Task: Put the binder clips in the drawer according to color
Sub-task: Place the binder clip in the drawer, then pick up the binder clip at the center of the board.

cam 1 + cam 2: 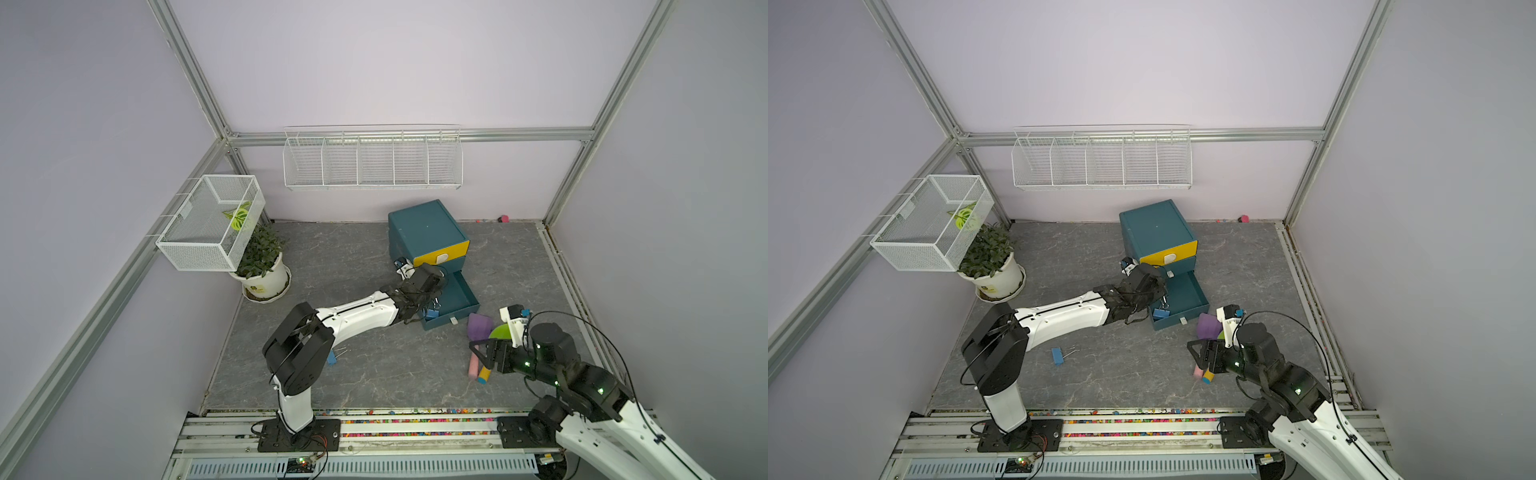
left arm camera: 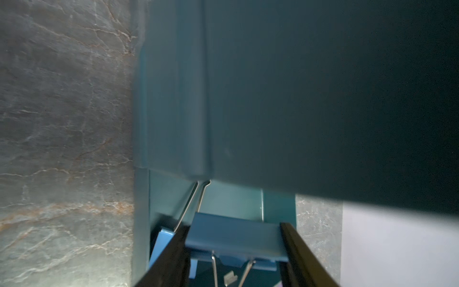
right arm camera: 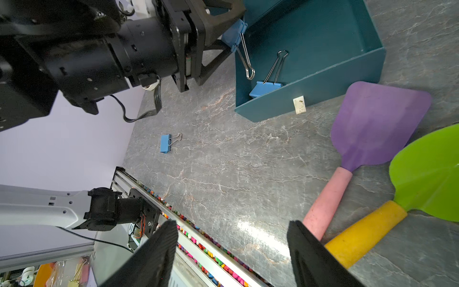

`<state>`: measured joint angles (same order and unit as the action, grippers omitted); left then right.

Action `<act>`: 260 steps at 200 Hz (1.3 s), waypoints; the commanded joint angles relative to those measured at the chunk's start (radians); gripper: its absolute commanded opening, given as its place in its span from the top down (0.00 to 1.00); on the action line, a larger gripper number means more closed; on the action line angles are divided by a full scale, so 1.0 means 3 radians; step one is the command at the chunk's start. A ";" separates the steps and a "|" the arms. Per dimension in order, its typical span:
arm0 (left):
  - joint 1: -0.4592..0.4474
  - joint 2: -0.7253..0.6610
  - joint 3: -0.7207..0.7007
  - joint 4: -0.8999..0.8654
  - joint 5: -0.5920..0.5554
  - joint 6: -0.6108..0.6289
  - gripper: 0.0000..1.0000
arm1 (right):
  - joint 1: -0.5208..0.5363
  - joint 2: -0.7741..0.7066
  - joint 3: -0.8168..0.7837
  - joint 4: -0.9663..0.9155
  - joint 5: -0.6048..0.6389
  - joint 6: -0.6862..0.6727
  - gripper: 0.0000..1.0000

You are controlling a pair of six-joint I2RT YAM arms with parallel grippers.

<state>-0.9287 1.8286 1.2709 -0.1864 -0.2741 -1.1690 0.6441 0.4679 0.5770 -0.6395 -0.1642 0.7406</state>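
Pincers are doing different jobs. The left pincer is clamping a blue clip end to end, so the clip's long body is spanning the gap between the two fingers. Its folded wire handles are hanging down, away from the pincer, into the open drawer, the lowest one of the cabinet.

The held clip is hovering over the drawer's inside, close to the side wall facing the left arm and toward the front corner. Whether the handle tips are touching the drawer floor I cannot tell. Straight down is where the next move is pointing, as I judge it. Letting go here should drop it beside a second blue clip, which is lying in that front corner with its body against the front wall and its handles angling up toward the drawer's back. The slim margin to the side wall is the thing to watch.

A third blue clip is lying on the table, well apart from the drawer, toward the front edge on the left arm's side. Its long body is running roughly front to back and its handles are pointing toward the right edge.

The right pincer is hanging with its jaws apart and nothing between them. It is above the handles of the purple shovel and the green shovel.
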 commanded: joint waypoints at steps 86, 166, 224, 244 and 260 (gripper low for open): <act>-0.0127 -0.0027 0.0096 -0.0125 -0.0139 0.0068 0.26 | 0.0026 -0.0009 -0.0098 0.0010 0.0042 0.0026 0.24; -0.0201 -0.1123 -0.0433 -0.1359 -0.0679 -0.0104 0.23 | 0.0026 0.0058 -0.0100 0.0039 -0.0003 -0.0032 0.24; 0.0009 -0.2327 -0.1665 -0.2350 -0.0601 -0.0981 0.20 | 0.0020 0.0173 -0.0123 0.0207 -0.0051 -0.0036 0.24; 0.0251 -0.2581 -0.2017 -0.2393 -0.0391 -0.0940 0.22 | 0.0017 0.0185 -0.0116 0.0229 -0.0046 -0.0028 0.24; 0.0312 -0.2668 -0.2136 -0.2532 -0.0366 -0.0889 0.24 | 0.0016 0.0184 -0.0117 0.0219 -0.0043 -0.0030 0.24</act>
<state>-0.8604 1.0672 0.6762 -0.8440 -0.4191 -1.4075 0.6441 0.5224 0.5560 -0.6033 -0.1699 0.7399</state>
